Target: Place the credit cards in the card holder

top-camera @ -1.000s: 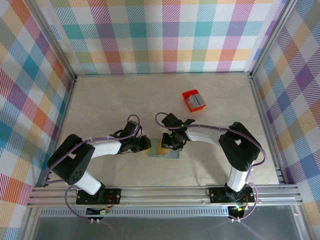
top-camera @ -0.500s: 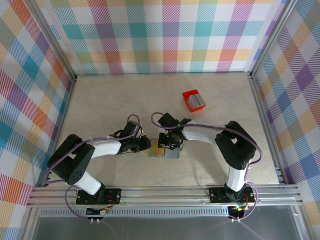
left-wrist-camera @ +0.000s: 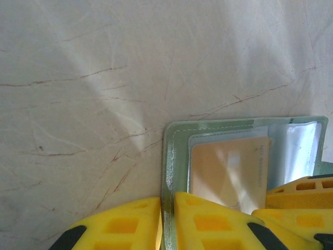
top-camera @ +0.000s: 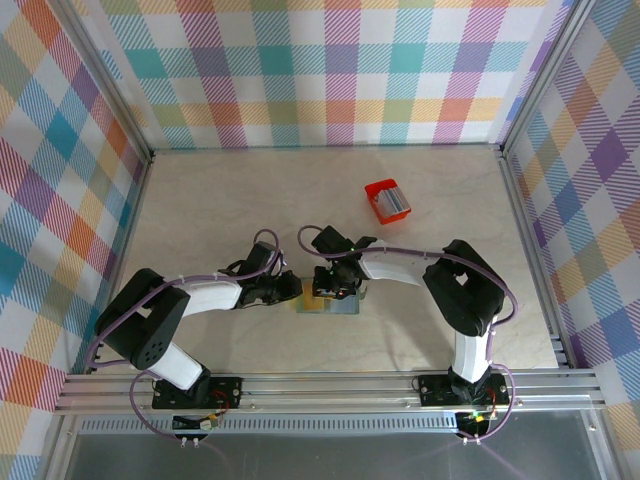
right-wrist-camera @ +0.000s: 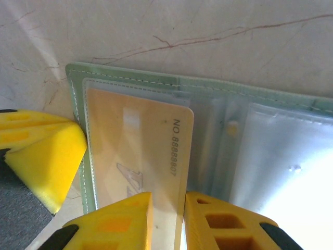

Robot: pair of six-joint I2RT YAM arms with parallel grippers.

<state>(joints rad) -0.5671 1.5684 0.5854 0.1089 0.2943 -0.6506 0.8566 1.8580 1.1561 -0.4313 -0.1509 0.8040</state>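
With the left gripper (left-wrist-camera: pixel 166 202) pinching the card holder (left-wrist-camera: pixel 176 130) steady, the right gripper (right-wrist-camera: pixel 169 202), part open at the edge of the gold card (right-wrist-camera: pixel 135 140) (seemingly part-pocketed), should push flat and straight.

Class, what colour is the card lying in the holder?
The card is gold-yellow; right wrist view.

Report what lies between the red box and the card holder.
Top external view: bare table by the red box, then the right arm's wrist and right gripper over the card holder.
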